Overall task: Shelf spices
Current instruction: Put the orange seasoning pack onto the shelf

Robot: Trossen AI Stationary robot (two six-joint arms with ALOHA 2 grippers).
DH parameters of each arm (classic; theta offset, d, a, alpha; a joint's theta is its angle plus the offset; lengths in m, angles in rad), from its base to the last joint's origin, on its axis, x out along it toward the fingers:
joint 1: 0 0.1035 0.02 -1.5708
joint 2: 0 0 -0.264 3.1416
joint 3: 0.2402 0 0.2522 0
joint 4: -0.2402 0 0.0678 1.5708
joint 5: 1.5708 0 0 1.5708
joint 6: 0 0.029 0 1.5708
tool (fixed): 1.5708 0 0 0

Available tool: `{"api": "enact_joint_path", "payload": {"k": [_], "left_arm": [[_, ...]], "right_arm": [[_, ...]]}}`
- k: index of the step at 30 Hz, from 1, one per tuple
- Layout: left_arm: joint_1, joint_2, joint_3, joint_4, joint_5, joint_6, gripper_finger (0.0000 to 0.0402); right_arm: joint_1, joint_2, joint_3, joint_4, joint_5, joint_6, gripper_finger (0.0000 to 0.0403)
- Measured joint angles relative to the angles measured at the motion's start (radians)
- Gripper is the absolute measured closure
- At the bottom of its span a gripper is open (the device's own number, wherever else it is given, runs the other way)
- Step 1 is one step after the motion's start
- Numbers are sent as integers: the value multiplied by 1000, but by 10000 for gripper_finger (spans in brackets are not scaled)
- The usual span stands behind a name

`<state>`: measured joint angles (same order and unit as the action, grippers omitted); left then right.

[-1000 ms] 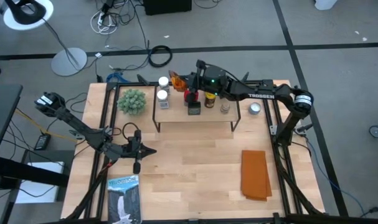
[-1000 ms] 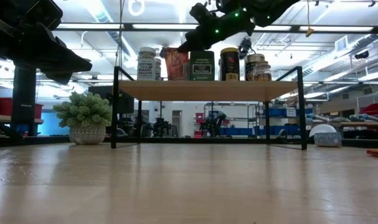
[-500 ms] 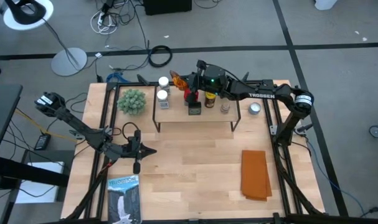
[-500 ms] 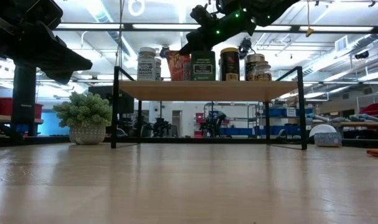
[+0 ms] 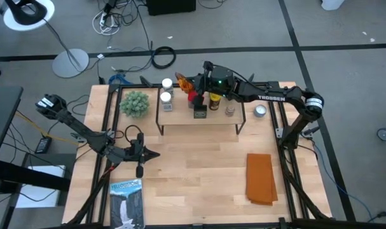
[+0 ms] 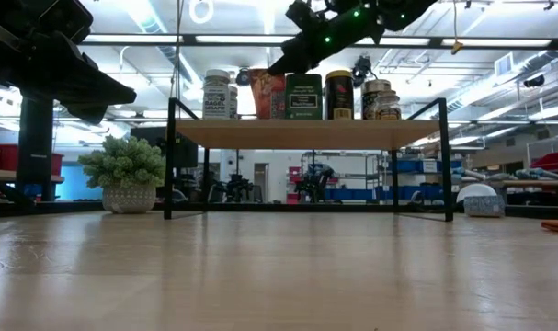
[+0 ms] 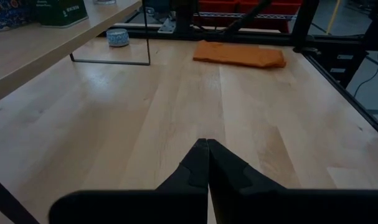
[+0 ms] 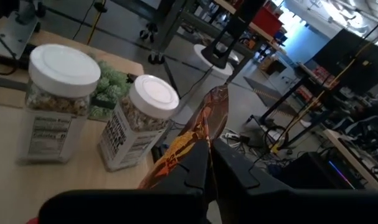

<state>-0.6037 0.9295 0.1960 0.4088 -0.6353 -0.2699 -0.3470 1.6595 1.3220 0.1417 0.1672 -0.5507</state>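
Note:
The shelf (image 5: 199, 122) holds the spices in a row: two white-lidded jars (image 5: 166, 90), an orange-brown packet (image 6: 267, 92), a red-lidded jar (image 5: 194, 97), a dark box (image 6: 303, 97), a yellow-lidded jar (image 6: 339, 94) and other jars (image 6: 378, 97). My right gripper (image 6: 274, 69) reaches in from the table's right, shut at the packet's top. The packet (image 8: 198, 127) stands with its lower end on the shelf board (image 6: 306, 133). My left gripper (image 7: 207, 146) hovers shut with nothing in it above the table's near left part (image 5: 156, 154). My right gripper has the orange-brown packet's upper edge (image 8: 204, 134) pinched between its two fingertips (image 8: 192, 162). The fingers come nearly level from the table's right, slanting slightly down. The packet stands upright below them, its bottom on the shelf between the white-lidded jars and the dark box.
A potted plant (image 5: 134, 103) stands left of the shelf, and a small jar (image 5: 261, 111) sits on the table to its right. A folded orange cloth (image 5: 261, 178) lies near right. A blue-and-white flat package (image 5: 127, 203) lies near left. Bare wood spreads in front of the shelf.
The orange-brown packet has shifted a little along the shelf toward the dark box and stands straighter. My right gripper stays at its top and has shifted slightly.

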Motion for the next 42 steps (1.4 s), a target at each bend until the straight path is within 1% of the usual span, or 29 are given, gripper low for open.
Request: {"api": "enact_joint_path", "payload": {"k": [5,14,19,36,42], "left_arm": [[0,0,0,1,0,0,396],[0,0,0,15,0,0,396],[0,0,0,14,0,0,396],[0,0,0,14,0,0,396],[0,0,0,13,0,0,396]], "right_arm": [[0,-10,0,-41,0,1,385],[0,-10,0,-38,-6,11,384],[0,-10,0,-83,-6,27,378],[0,-10,2,-98,-6,38,366],[2,-10,2,-102,-12,72,366]]}}
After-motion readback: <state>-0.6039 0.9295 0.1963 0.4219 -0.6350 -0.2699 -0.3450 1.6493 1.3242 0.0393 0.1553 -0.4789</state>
